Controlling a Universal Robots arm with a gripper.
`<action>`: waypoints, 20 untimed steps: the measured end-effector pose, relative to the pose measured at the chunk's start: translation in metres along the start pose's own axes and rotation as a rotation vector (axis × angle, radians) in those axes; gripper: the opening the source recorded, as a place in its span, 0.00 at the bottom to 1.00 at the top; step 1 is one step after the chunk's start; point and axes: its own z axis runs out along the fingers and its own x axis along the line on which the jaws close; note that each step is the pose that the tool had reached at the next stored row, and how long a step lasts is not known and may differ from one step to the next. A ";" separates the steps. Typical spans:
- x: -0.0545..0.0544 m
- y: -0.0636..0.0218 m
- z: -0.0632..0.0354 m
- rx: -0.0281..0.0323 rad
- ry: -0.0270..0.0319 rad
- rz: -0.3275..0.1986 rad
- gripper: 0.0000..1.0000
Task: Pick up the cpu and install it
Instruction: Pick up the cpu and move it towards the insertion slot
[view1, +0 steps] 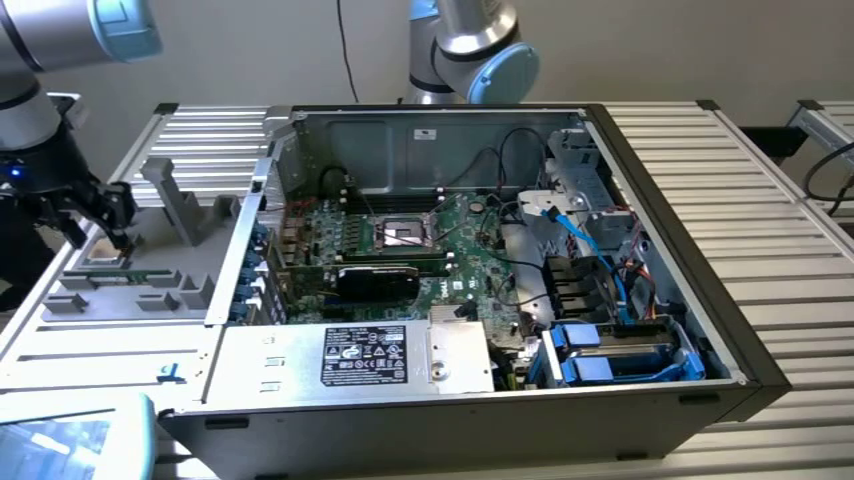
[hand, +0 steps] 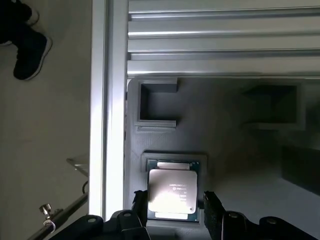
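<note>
Two fingers (hand: 141, 209) spread, flanking cpu (hand: 172, 196).

The surface (view1: 747, 180) was a bench of pale metal slats with narrow grooves between them and a plain rail along one edge. Several things lay directly on it. An open case (view1: 387, 150), black-rimmed, took up the middle and much of the exterior view's right, its side panel off and its inside facing up. Just beside it, at the exterior view's left, sat a grey tray (view1: 80, 300) with square pockets and upright tabs, its long side close against the case's wall. Bare slats showed past the case on the exterior view's right and behind the tray.
</note>
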 end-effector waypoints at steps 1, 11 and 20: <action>0.000 0.0003 0.0007 -0.0001 0.0000 0.000 0.58; -0.003 0.0013 0.0065 -0.0002 0.0103 0.006 0.65; -0.003 0.0058 0.0111 -0.0004 0.0105 0.007 0.65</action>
